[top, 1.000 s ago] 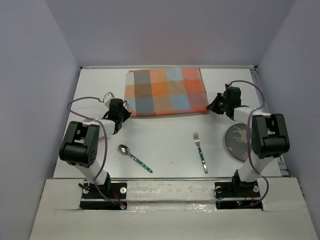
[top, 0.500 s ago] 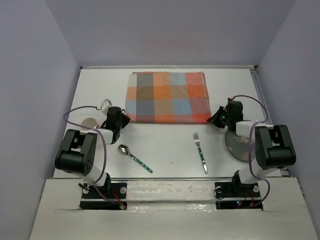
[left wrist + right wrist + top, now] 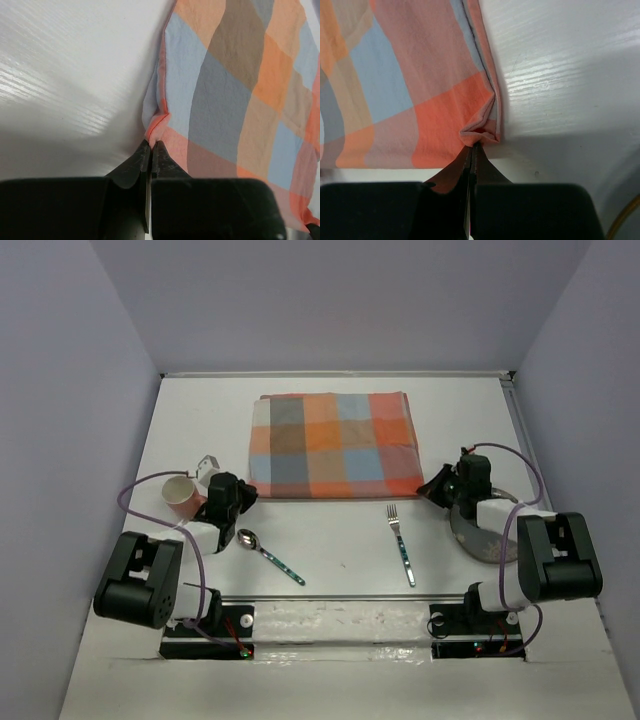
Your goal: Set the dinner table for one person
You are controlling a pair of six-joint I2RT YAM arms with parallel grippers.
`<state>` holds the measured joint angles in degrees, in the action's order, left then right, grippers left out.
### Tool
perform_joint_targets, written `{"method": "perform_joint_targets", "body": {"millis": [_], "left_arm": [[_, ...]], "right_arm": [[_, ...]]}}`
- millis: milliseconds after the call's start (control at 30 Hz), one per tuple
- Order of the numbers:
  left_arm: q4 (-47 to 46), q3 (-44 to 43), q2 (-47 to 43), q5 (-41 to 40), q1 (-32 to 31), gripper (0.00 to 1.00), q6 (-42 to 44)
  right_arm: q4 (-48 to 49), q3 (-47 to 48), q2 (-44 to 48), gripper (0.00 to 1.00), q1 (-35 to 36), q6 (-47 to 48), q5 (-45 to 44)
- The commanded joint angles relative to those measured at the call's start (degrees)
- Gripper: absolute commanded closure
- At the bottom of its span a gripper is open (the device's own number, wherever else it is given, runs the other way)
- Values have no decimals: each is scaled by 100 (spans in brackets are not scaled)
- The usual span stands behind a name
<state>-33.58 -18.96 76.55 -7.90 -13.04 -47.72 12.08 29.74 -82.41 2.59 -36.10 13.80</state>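
As the checked cloth [image 3: 334, 444] lies long-side left-to-right on the table [image 3: 330, 525], left jaws and right jaws clamp its near corners. Bare table fronts its near edge.

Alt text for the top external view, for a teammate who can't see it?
The left gripper and right gripper each pinch a near corner of the checked cloth on the white table. Nearer the arms lie a spoon and fork; a cup sits left, a plate right.
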Motion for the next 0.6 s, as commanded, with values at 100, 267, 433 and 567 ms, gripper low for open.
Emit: {"method": "perform_joint_targets", "body": {"millis": [100,267,433,567], "left_arm": [[-175,305,-421,-141,-32,85,97],[-175,367,-685,-238,-50,65,255],[-175,279,-896,-168,-102,45,299],[-166,86,-958,-63,-120,37,334]], "right_arm": [[181,-222,559,97,-74,-46,-159],[163,-302,586,83,-74,-64,-159],[85,-302,761,61,-74,-20,-194],[-161,-171,1068,53,-74,-12,-150]]}}
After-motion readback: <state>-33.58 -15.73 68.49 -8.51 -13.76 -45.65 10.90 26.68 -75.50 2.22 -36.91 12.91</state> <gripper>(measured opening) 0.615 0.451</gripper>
